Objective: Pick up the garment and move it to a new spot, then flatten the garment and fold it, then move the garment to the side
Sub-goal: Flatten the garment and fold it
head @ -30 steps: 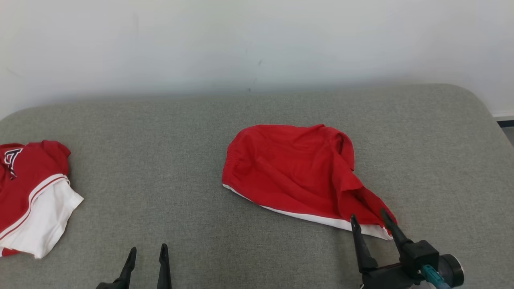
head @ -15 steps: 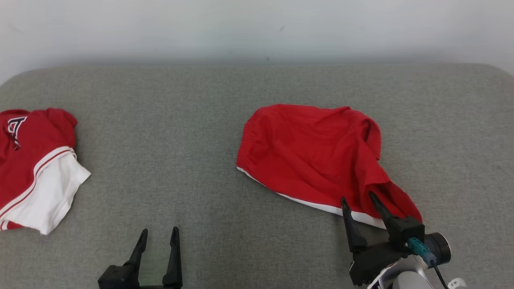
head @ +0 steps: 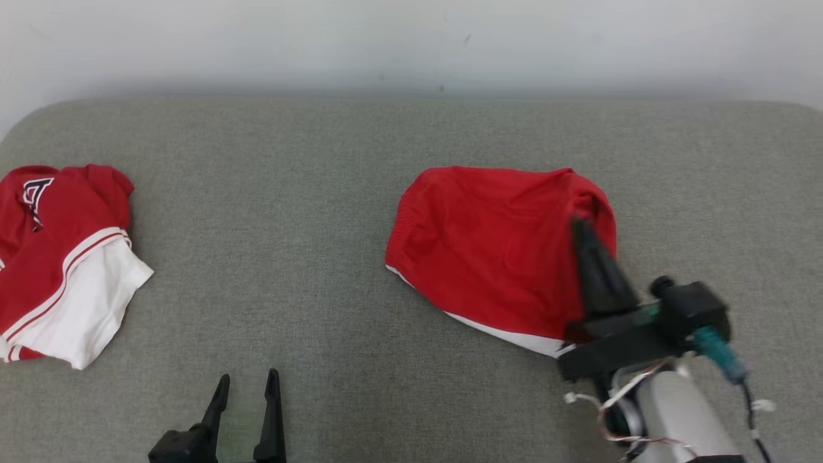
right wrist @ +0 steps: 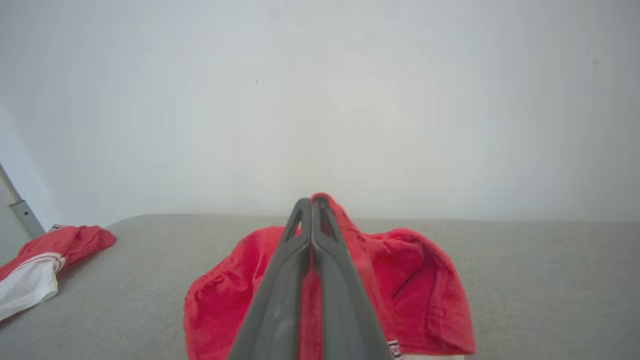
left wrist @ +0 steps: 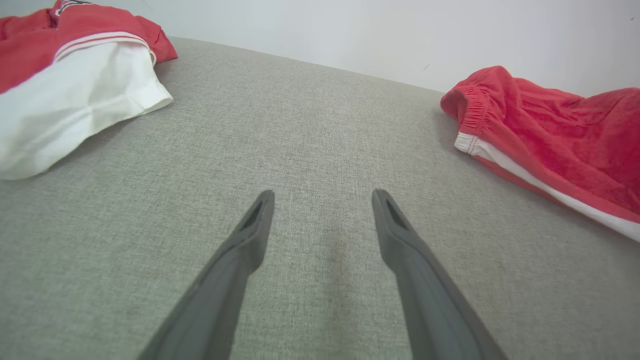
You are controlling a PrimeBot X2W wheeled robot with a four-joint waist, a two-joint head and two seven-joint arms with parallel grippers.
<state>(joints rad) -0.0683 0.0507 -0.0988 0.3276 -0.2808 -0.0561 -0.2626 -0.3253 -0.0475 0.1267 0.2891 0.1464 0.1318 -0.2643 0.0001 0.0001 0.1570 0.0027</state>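
Red garment (head: 495,251) sits crumpled right of centre on the grey worktop (head: 321,225). Its right edge is gathered up where the right gripper (head: 584,233) presses its fingers together on a fold, probably to carry it elsewhere. A red-and-white top (head: 64,270) lies far left, well apart. The left gripper (head: 248,379) hovers low near the front edge, fingers wide and holding nothing.

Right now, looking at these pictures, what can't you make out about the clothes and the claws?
Red shorts: in the head view, the near right corner is behind the right claw; how much cloth it pinches is unclear.
Red and white jersey: in the head view, cut off by the left edge; its lettering is unreadable.
Left claw: in the head view, its base is cut by the bottom edge.
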